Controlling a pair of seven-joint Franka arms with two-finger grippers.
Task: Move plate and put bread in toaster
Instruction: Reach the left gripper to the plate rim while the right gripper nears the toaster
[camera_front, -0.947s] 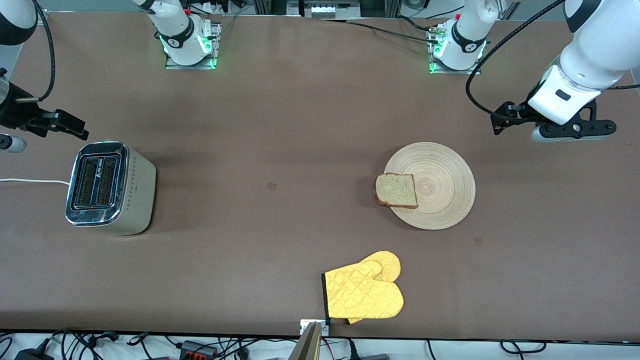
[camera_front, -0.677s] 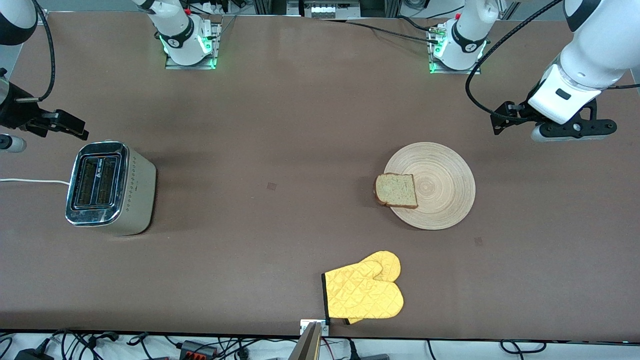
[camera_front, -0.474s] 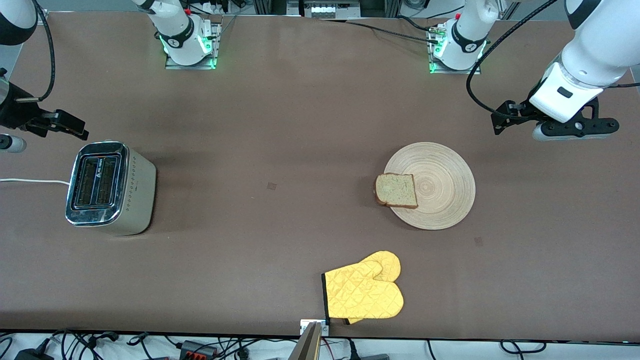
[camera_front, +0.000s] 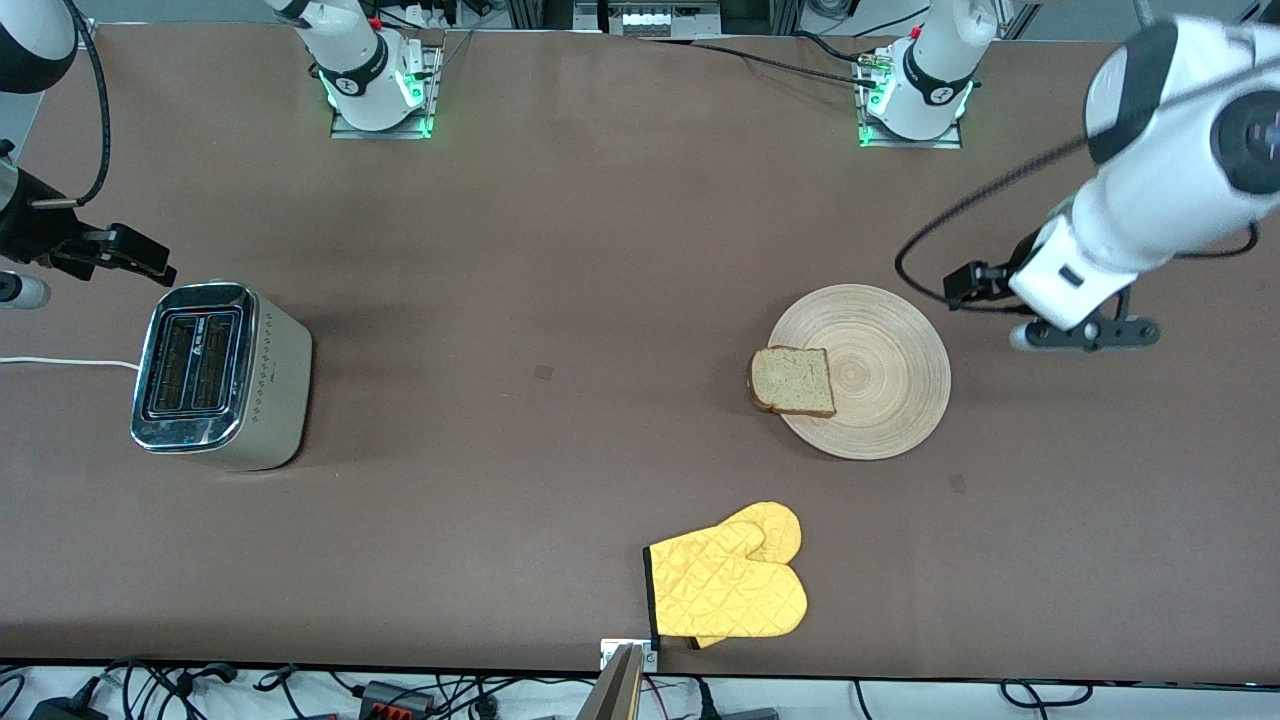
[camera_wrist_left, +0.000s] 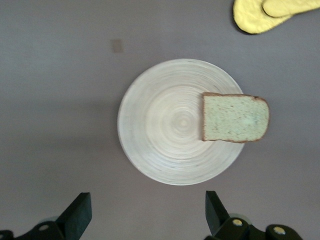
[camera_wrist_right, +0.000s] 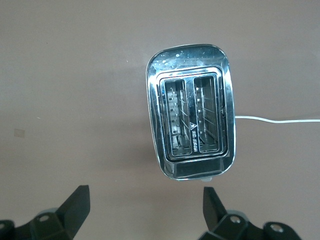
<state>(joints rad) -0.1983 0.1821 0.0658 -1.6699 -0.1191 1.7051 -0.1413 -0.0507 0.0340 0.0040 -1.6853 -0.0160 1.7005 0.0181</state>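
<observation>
The left end effector (camera_wrist_left: 145, 217) has dropped toward the plate (camera_front: 890, 400), fingers spread over bare bench (camera_front: 600, 250) beside it; the bread (camera_front: 793, 381) lies on the plate's rim; the right wrist view shows the right end effector (camera_wrist_right: 145, 212), spread, above the toaster (camera_front: 215, 375) and its empty slots.

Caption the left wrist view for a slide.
Open left tool hovers beside the plate; bread overhangs its rim.

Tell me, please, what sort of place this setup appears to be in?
Probably a robotics lab staged as a kitchen: a toaster, bread on a plate and an oven mitt on a brown table.
</observation>
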